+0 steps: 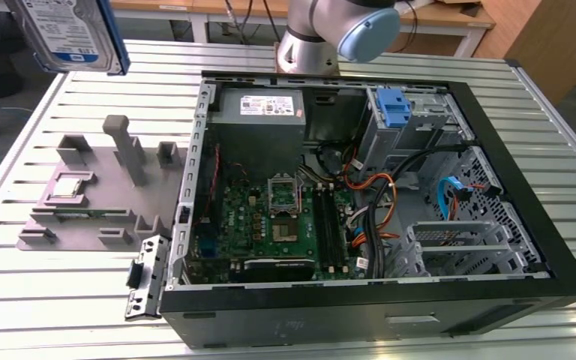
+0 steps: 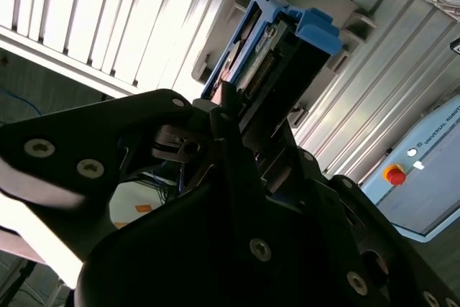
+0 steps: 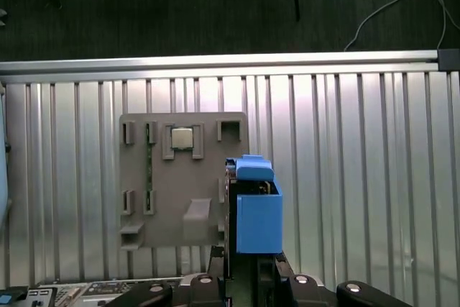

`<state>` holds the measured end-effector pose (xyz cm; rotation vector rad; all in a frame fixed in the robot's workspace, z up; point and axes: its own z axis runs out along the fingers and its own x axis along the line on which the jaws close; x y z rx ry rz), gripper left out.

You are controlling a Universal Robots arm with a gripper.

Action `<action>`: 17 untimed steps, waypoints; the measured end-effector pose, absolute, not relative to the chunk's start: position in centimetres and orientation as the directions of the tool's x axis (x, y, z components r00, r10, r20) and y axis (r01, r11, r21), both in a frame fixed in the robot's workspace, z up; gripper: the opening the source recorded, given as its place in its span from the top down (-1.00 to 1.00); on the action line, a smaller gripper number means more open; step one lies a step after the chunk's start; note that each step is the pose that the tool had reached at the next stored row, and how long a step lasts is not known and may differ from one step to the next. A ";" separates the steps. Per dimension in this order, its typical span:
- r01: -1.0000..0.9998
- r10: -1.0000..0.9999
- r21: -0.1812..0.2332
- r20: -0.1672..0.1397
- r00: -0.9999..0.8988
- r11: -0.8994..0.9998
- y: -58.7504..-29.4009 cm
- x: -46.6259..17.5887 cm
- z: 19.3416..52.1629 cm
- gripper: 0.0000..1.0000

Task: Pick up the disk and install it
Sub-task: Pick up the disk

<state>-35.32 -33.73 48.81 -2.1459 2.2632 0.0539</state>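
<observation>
The disk [image 1: 68, 34], a silver drive with a white-and-blue label and blue rails, hangs high above the table at the exterior view's far left, over the grey fixture. In the first wrist view the disk [image 3: 255, 206] shows edge-on as a blue carrier rising from my gripper [image 3: 248, 260]. In the second wrist view the dark fingers [image 2: 223, 116] clamp the disk [image 2: 280, 48] by its end, so my gripper [image 2: 244, 116] is shut on it.
An open computer case [image 1: 528, 225] lies on the slatted metal table [image 1: 58, 300], with a drive cage holding a blue latch [image 1: 393, 109] at its back right. A grey fixture [image 1: 98, 217] [image 3: 187, 206] with a small silver chip [image 3: 180, 137] sits left of the case. The arm's base [image 1: 313, 45] stands behind.
</observation>
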 end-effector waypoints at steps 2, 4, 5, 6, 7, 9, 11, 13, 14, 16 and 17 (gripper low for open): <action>-0.999 -0.998 0.010 -0.040 -0.053 0.053 -33.7 -34.5 48.8 0.30; -0.999 -0.998 0.010 -0.040 -0.053 0.053 -33.7 -33.9 48.8 0.30; -0.999 -0.998 0.010 -0.040 -0.053 0.053 -33.8 -33.7 48.8 0.30; -0.999 -0.998 0.010 -0.040 -0.053 0.053 -33.8 -33.4 48.8 0.30; -0.999 -0.998 0.010 -0.040 -0.053 0.053 -33.8 -33.3 48.8 0.30; -0.999 -0.998 0.010 -0.040 -0.053 0.053 -34.0 -33.0 48.8 0.30; -0.999 -0.998 0.010 -0.040 -0.053 0.053 -34.1 -32.7 48.8 0.30; -0.999 -0.998 0.010 -0.040 -0.053 0.053 -34.3 -32.4 48.8 0.30; -0.999 -0.998 0.010 -0.040 -0.053 0.053 -34.4 -32.3 48.8 0.30; -0.999 -0.998 0.010 -0.040 -0.053 0.053 -34.6 -32.0 48.8 0.30; -0.999 -0.998 0.010 -0.040 -0.053 0.053 -34.8 -31.8 48.8 0.30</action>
